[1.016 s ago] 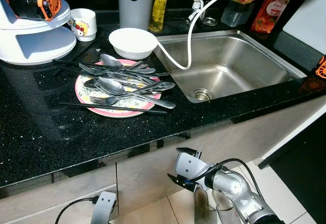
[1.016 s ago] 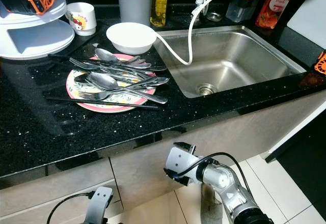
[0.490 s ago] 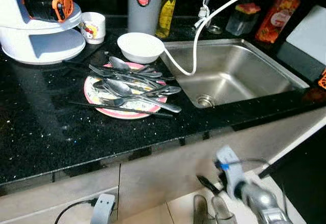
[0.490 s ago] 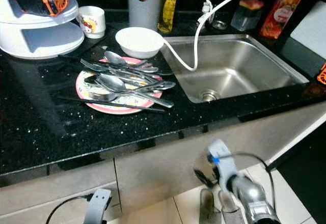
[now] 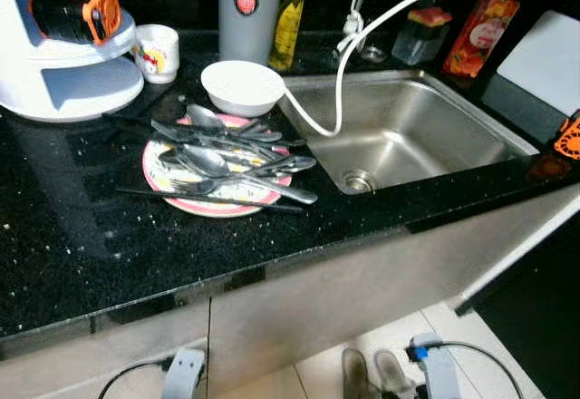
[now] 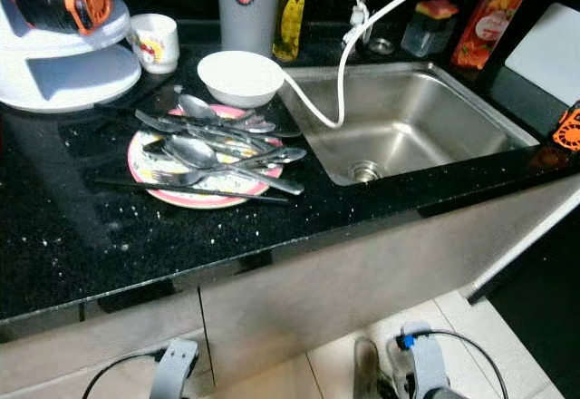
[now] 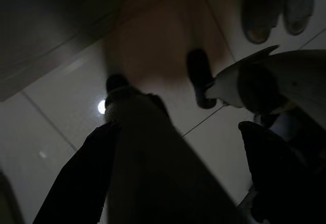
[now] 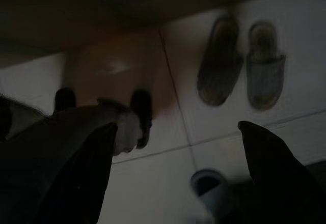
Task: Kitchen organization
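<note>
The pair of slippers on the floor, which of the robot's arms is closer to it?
Right. The right arm hangs low beside the slippers, almost against them. The left arm hangs well off to their left, below the counter.

A dim tiled floor (image 7: 61, 127) is seen between two dark fingers (image 7: 81, 183), which are held apart. A pair of slippers (image 7: 277, 5) lies on the tiles. A silver robot part (image 7: 270, 86) is seen close by, and a small bright reflection (image 7: 102, 106) is caught on one tile.
</note>
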Motion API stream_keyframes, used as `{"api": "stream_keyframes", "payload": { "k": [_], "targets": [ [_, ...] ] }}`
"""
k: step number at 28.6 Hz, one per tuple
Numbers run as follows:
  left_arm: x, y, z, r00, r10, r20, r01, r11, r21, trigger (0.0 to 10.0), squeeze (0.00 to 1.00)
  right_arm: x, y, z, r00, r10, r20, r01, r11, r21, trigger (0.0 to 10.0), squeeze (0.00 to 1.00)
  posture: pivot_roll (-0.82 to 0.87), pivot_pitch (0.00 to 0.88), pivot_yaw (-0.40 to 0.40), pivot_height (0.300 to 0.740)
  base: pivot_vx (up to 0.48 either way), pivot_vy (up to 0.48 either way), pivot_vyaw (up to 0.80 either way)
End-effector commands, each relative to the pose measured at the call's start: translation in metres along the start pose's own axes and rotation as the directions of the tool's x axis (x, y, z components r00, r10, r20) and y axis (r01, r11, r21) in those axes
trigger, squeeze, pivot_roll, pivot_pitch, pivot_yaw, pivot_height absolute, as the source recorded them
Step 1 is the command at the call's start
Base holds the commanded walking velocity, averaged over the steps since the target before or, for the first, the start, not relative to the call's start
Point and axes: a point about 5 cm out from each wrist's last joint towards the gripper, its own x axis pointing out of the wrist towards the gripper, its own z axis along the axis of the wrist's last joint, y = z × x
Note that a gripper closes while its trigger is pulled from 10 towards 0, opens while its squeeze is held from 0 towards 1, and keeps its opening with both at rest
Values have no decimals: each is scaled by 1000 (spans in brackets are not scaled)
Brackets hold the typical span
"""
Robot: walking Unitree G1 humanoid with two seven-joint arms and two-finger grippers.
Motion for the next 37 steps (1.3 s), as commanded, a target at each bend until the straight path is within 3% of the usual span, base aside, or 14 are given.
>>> {"api": "stream_keyframes", "payload": {
  "k": [1,3,7,9,12,13,15,16,17,18,19,22,30,37],
  "targets": [
    [-1,1,-12,999,7,-48,-7,1000,5,10000,0,-1,-3,-8,999,-42,-25,44,998,51,10000,0,-30,23,-95,740,0,0,0],
    [-1,1,-11,999,10,-45,-9,1000,14,10000,0,1,0,-6,998,-61,-1,61,992,107,10000,0,-43,22,-90,740,0,0,0],
    [1,-1,0,1000,12,-8,-12,1000,25,10000,0,4,0,42,981,-40,192,54,996,-69,10000,0,-80,17,-99,740,0,0,0],
    [1,0,8,1000,17,21,-17,1000,13,10000,0,-2,16,106,896,100,433,33,957,-289,10000,0,-141,9,-101,740,0,0,0],
    [2,-2,15,999,13,32,-14,1000,21,10000,0,-21,63,163,754,328,570,114,789,-604,10000,0,-175,19,-110,740,0,0,0],
    [2,-2,15,999,13,32,-14,1000,21,10000,0,-21,63,163,754,328,570,114,789,-604,10000,0,-175,19,-110,740,0,0,0],
    [4,-7,22,999,1,47,-2,1000,31,10000,0,-21,103,168,732,465,498,153,601,-785,10000,0,-181,16,-122,740,0,0,0],
    [4,-7,22,999,1,47,-2,1000,31,10000,0,-21,103,168,732,465,498,153,601,-785,10000,0,-181,16,-122,740,0,0,0],
    [5,-10,25,998,-5,59,4,1000,26,10000,0,-18,114,164,740,506,443,171,496,-851,10000,0,-173,18,-126,740,0,0,0],
    [5,-10,25,998,-5,59,4,1000,26,10000,0,-18,114,164,740,506,443,171,496,-851,10000,0,-173,18,-126,740,0,0,0],
    [6,-12,28,998,-10,69,9,1000,23,10000,0,-18,123,163,741,535,406,192,410,-891,10000,0,-170,14,-132,740,0,0,0],
    [6,-13,28,997,-13,74,12,1000,14,10000,0,-19,126,164,754,545,367,232,301,-925,10000,0,-160,13,-124,740,0,0,0],
    [2,-3,14,999,10,42,-9,1000,-12,10000,0,-19,118,159,834,471,289,205,222,-953,10000,0,-122,7,-130,740,0,0,0],
    [1,-2,1,1000,5,6,-5,1000,-20,10000,0,-21,122,159,827,464,319,264,182,-947,10000,0,-135,18,-117,740,0,0,0]
  ]
}}
